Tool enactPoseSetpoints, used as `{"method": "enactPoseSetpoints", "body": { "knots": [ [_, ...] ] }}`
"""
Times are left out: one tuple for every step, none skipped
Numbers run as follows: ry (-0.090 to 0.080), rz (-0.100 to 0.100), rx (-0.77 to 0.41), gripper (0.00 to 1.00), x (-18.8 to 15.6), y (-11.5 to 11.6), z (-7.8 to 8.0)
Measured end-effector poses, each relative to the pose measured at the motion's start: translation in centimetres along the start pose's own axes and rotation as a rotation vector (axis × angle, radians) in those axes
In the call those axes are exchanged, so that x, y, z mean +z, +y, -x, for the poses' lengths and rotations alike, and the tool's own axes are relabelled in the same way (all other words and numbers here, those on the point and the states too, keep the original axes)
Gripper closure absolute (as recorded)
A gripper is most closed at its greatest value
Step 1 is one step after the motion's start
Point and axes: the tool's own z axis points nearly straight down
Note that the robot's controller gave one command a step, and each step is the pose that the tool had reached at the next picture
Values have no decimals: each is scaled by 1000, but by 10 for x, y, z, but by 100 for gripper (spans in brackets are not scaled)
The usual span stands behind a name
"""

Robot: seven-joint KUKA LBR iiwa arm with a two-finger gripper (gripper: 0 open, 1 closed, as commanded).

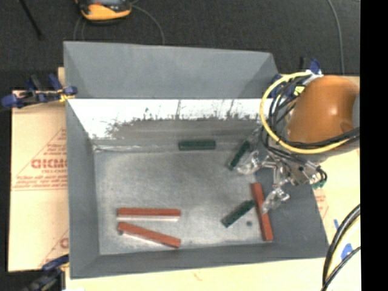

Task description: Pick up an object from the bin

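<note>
Seen from above, the gripper [274,194] hangs at the right side of the grey bin [182,117], over the far end of a red stick [263,217]. Whether it is released or clenched cannot be told. A dark green stick [237,213] lies just left, so a clean pick likely means closing across the red one alone.

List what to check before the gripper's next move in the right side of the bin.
1. Gripper at a target: ok. The gripper hangs at the far end of the red bar on the right.
2. Target clear of neighbours: not ok. The dark green bar ends close against its left side.
3. Gripper already loaded: cannot tell.
4. Surroundings clear: not ok. A second green bar lies tilted near the gripper, toward the back.
5. Other things apart: ok. The two red bars lie well to the left.
</note>
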Motion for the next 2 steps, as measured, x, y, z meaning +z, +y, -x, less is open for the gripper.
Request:
{"method": "enactPoseSetpoints", "body": {
  "knots": [
    [1, 3, -279, 0, 50, 12, -11],
    [6, 6, -454, 0, 79, -13, 10]
  ]
}}
